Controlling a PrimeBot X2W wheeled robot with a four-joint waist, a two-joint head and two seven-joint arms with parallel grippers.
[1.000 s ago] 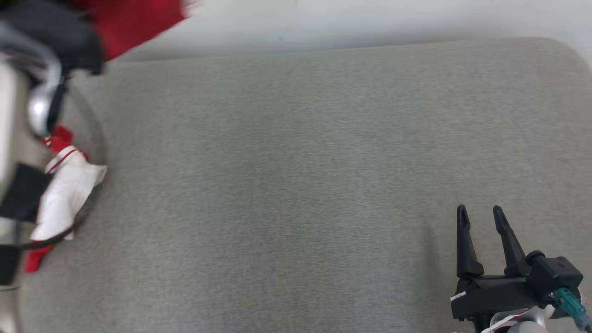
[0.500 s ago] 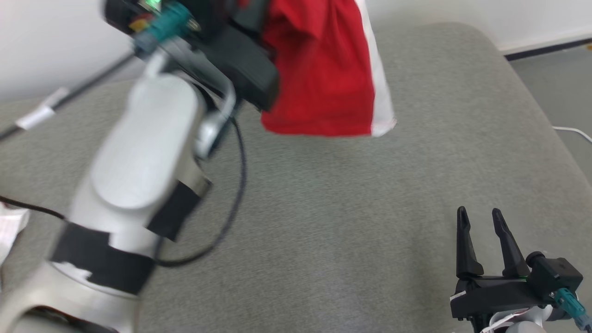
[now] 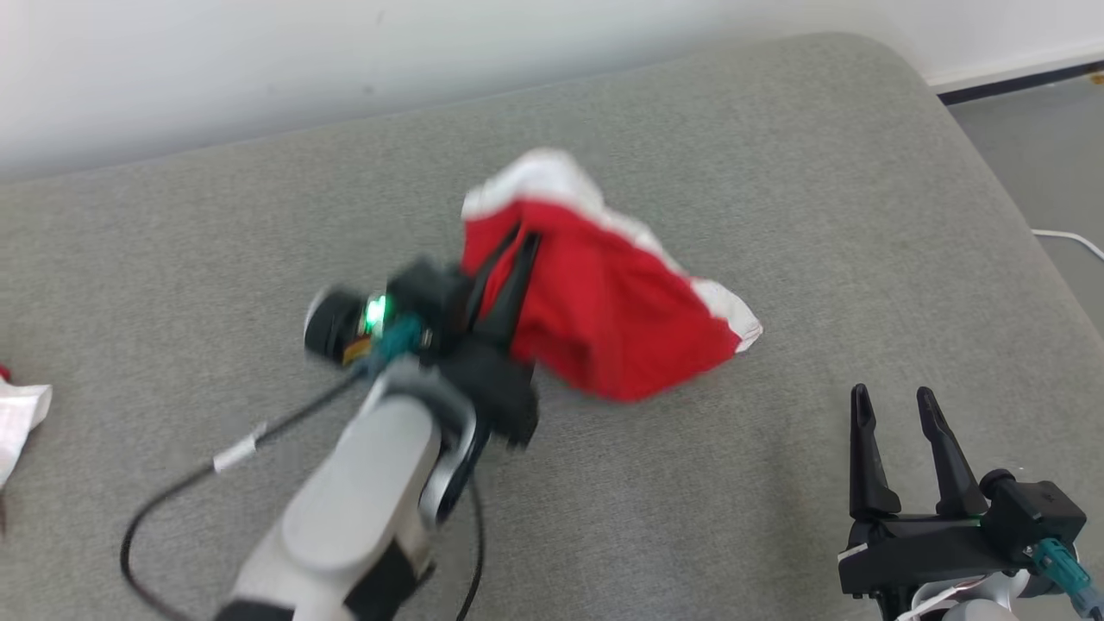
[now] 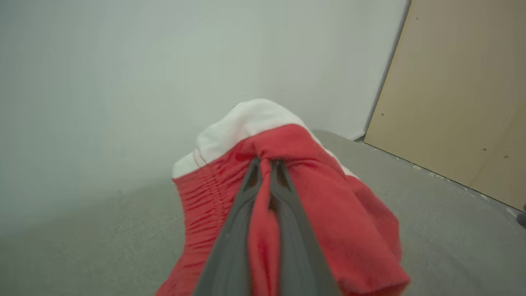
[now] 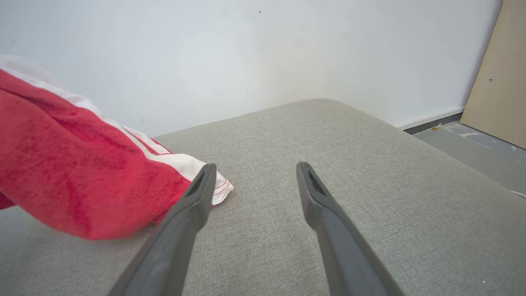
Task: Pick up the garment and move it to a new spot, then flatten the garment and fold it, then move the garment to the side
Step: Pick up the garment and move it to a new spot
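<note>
At the left edge of the head view, a white cloth (image 3: 21, 418) lies on the grey worktop (image 3: 776, 155). At frame centre, the left gripper (image 3: 522, 246) is clamped narrow on a fold of the red, white-trimmed garment (image 3: 604, 319). The garment bunches centre-frame, its white corner touching the worktop. At lower right, the right gripper (image 3: 893, 398) stands wide, holding nothing.

The left gripper (image 3: 516, 250) is pressed closed on a fold of the red garment (image 3: 621, 328), and its pale forearm (image 3: 362, 509) reaches forward behind it. The right gripper (image 3: 894, 397) rests low, fingers spread apart, pointing forward.
</note>
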